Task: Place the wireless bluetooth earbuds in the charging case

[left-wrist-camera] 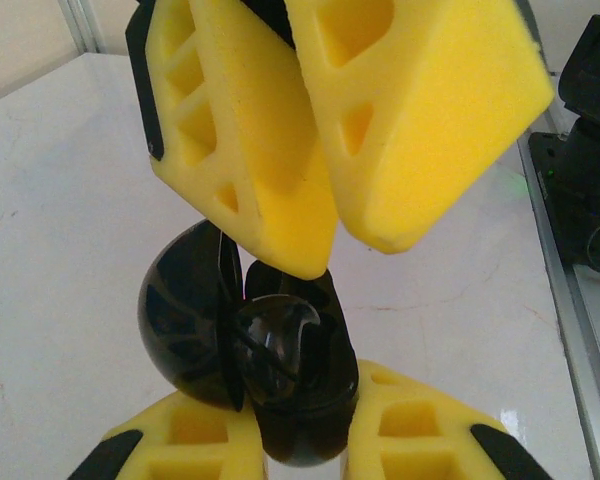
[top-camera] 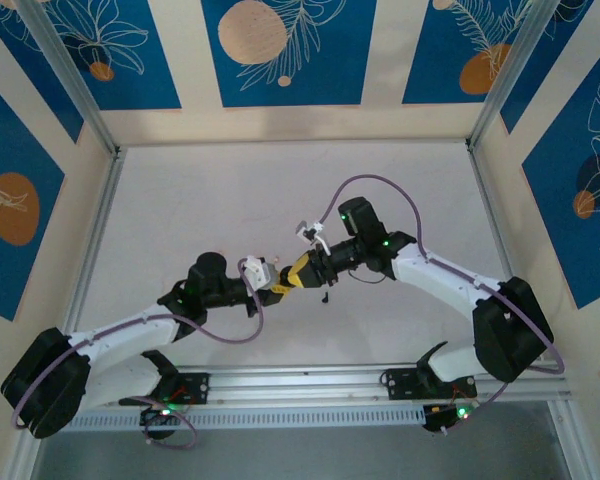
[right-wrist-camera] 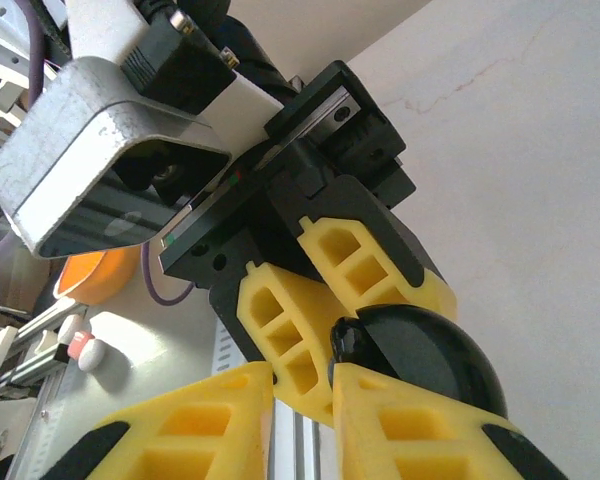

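Well, the left gripper's (left-wrist-camera: 295,440) honeycombed yellow foam jaws were clamped on the case (left-wrist-camera: 190,320), a glossy black rounded shell hinged open, held above the pale veined table (top-camera: 230,190). The right gripper's (left-wrist-camera: 335,240) jaws (same spongy yellow wedges) were drawn almost together, tips at the case's open edge; whether anything tiny sat between them, I couldn't tell.

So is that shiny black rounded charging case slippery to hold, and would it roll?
Probably slippery: the shiny black rounded charging case gleams, though the left gripper pinches it between yellow fingers. It looks rigid, undented in that grip. Its domed shell might rock or roll on the white table.
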### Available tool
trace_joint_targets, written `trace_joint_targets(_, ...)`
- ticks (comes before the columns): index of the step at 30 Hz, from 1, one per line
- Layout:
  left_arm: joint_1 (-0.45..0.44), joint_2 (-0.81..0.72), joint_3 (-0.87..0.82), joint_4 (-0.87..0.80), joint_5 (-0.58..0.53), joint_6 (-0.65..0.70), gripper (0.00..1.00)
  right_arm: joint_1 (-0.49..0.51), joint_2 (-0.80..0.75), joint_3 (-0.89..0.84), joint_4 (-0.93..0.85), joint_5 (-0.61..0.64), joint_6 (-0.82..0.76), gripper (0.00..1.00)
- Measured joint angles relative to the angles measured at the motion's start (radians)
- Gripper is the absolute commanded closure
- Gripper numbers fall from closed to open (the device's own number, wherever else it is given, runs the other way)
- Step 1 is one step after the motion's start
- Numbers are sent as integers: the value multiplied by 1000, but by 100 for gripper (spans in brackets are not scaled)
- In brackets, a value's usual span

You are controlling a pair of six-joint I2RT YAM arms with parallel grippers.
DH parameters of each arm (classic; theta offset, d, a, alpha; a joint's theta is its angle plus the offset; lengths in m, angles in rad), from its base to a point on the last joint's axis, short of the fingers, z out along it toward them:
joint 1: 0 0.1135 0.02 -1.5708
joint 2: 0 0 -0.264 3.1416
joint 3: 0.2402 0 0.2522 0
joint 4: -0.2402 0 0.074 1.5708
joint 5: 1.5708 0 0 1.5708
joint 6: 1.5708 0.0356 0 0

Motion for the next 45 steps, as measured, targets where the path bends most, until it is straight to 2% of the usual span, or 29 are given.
trace_joint_targets(10,0,-11,0,-10,-10,0,84,30,27,63,-73,10,-43,78)
trace_joint_targets(20,0,-33,-5,-28,-16,1,84,45,24,113,-227,102,-132,79)
trace_joint_targets(26,-3,-55,-5,-51,-42,26,85,45,-39,126,-289,169,-143,78)
trace_joint_targets(33,-11,-58,-1,-165,-141,93,86,17,-142,93,-203,195,-63,78)
trace_joint_targets(38,-14,-58,9,-224,-185,132,86,7,-135,58,-155,210,4,79)
trace_joint_targets(45,-32,-57,50,-309,-251,188,86,50,-104,24,-114,274,108,82)
